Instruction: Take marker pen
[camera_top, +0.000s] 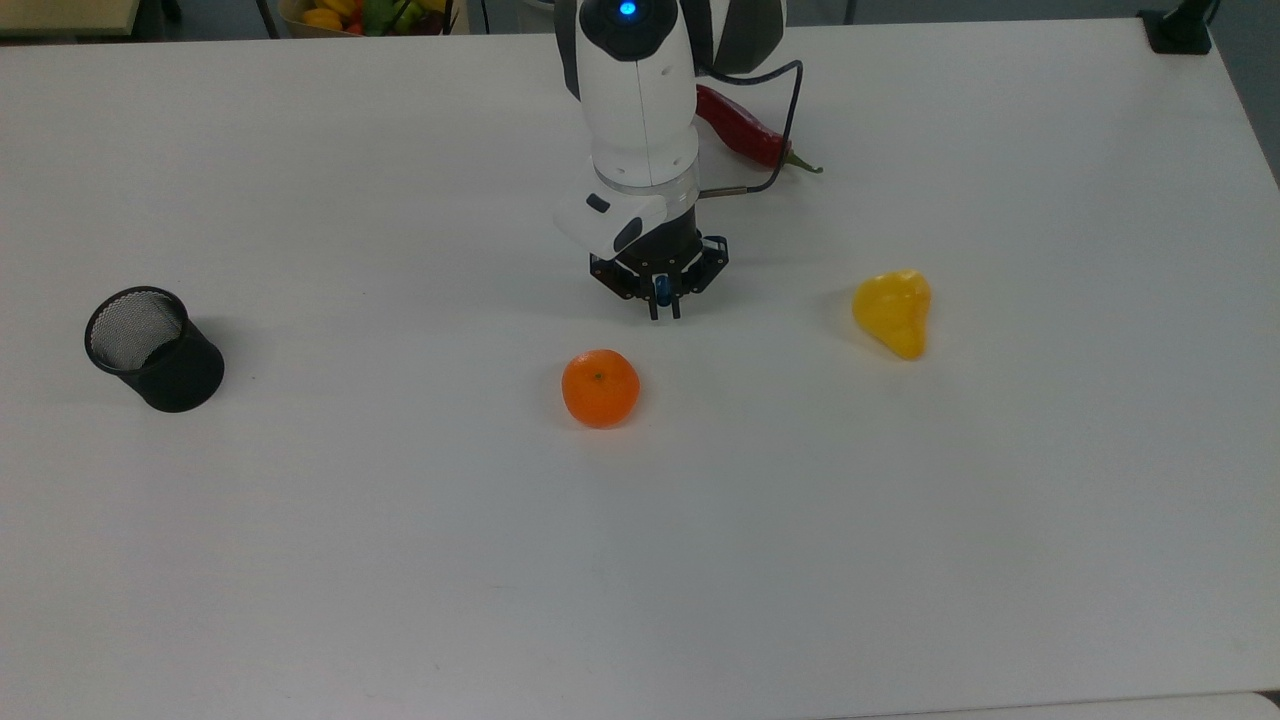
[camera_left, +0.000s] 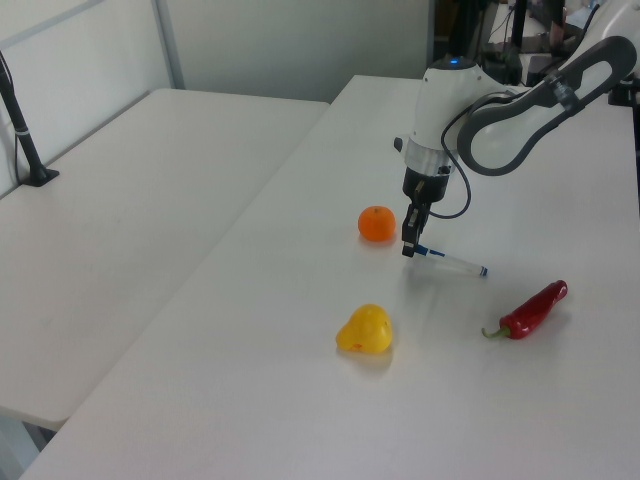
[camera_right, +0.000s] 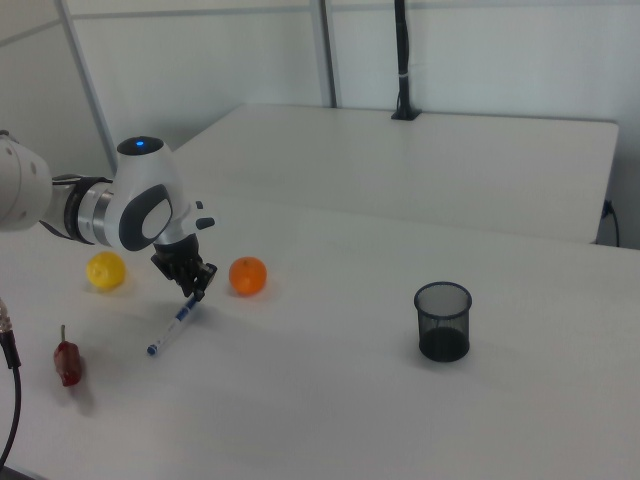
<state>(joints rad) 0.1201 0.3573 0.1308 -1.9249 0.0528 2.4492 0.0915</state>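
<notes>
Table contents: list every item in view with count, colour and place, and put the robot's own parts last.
marker pen: one, white with blue ends, held by one end in the end effector, slanting down, far end near or on the table
orange: one, orange, mid-table, just below the end effector in the top view
pear-shaped fruit: one, yellow, toward the top view's right
chilli: one, red with a green stem, partly behind the arm in the top view
mesh cup: one, black, upright, at the top view's left
table: one, white
end effector: one, black, shut on the marker pen
arm: one, white, blue light on top
</notes>
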